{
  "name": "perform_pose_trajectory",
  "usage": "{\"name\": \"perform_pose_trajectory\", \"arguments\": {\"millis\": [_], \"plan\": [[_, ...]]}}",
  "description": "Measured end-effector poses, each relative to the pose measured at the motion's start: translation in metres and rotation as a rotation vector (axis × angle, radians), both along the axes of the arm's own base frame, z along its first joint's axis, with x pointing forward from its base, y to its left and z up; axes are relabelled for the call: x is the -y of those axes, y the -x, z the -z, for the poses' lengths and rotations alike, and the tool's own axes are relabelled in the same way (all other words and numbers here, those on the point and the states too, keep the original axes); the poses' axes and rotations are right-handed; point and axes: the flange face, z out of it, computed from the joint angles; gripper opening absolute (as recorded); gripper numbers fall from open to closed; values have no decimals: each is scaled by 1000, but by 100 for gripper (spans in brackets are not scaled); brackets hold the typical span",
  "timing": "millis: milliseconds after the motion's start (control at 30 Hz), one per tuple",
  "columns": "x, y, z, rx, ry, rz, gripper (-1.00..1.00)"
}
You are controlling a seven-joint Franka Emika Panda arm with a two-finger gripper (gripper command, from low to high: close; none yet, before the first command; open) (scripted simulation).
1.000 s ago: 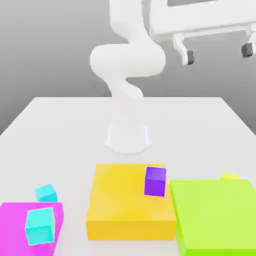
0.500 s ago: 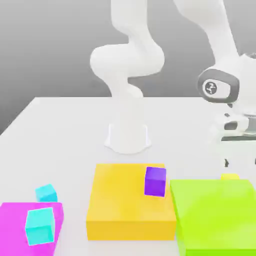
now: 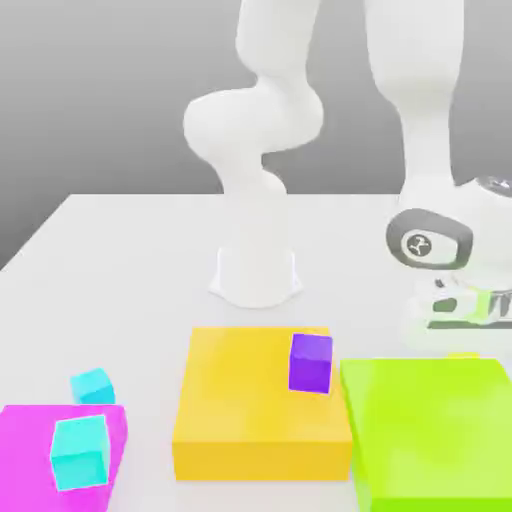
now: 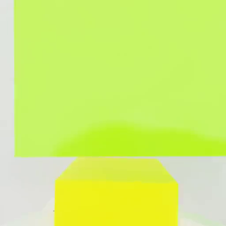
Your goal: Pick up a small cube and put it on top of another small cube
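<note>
Gripper (image 3: 464, 350) closed at the small yellow cube (image 4: 116, 203); hold cannot be confirmed. Green block (image 3: 430, 425) stands close beside the cube, partly screening it in the exterior view.

The arm (image 3: 427, 140) bends downward, its shut claw (image 3: 464, 352) held low.

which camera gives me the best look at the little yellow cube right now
The hand view: there the small yellow cube appears large and close, with its bright face and a paler side beside the green block. The exterior view shows just a thin yellow sliver of it behind that block's far edge.
</note>
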Motion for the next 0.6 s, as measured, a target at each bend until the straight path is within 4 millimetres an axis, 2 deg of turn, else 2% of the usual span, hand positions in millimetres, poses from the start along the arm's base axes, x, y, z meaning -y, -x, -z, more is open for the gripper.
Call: {"name": "perform_pose_trajectory", "arguments": {"millis": [100,167,333,600], "plan": [[2,0,-31,1,2,-1,-100],[19,-14,-48,3,5,-3,-100],[85,-56,-86,4,10,10,-100],[187,-78,-139,1,7,-17,-100]]}}
